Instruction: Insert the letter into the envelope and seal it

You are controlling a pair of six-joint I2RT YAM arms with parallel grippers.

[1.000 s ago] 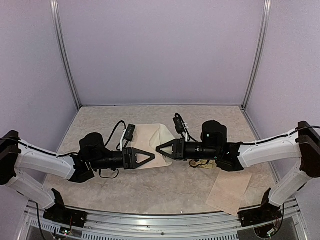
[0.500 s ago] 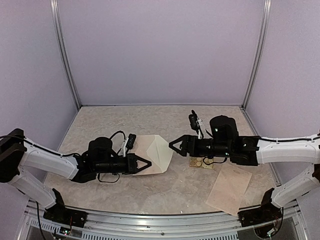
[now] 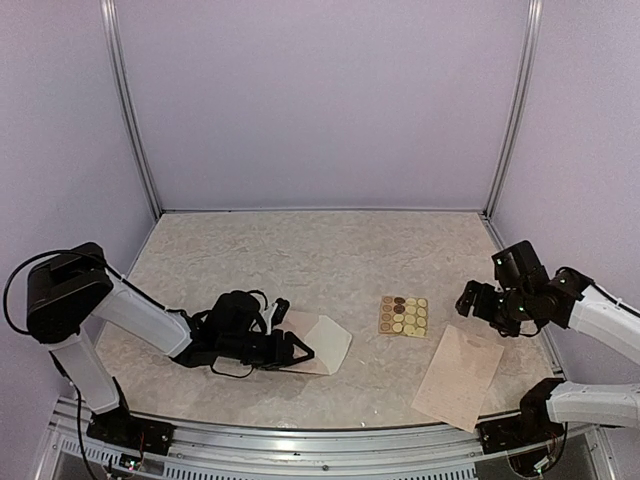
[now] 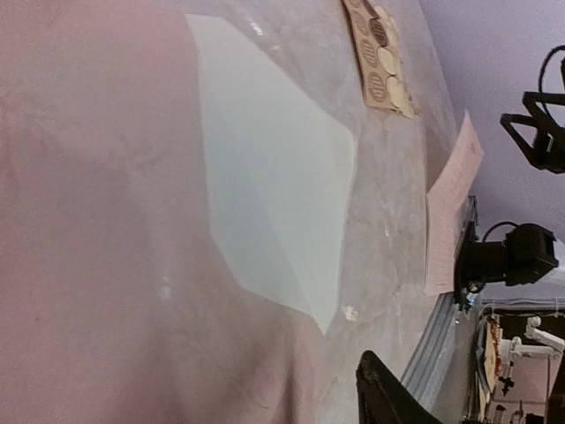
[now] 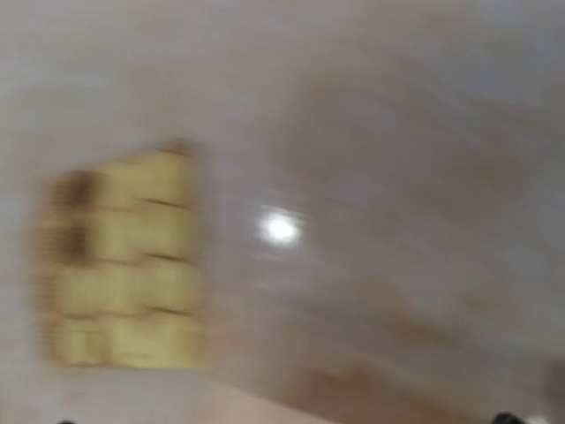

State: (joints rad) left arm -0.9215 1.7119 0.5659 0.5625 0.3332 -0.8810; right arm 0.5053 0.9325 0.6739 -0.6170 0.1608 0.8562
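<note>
The pale envelope lies flat on the table, its pointed flap spread toward the right, and shows large in the left wrist view. My left gripper rests low at its near left edge. Only one dark fingertip shows, well off to the side, so the jaws stand open with nothing between them. The letter, a sheet with handwritten lines, lies at the front right. My right gripper hovers open and empty at the far right, above the letter's far corner.
A tan sheet of round stickers lies between the envelope and the right gripper; it appears blurred in the right wrist view and at the top of the left wrist view. The metal front rail borders the table.
The envelope, held up between both grippers a second ago, now lies on the table. The right gripper opened and pulled far back to the right. The left arm sank and parted its jaws.
</note>
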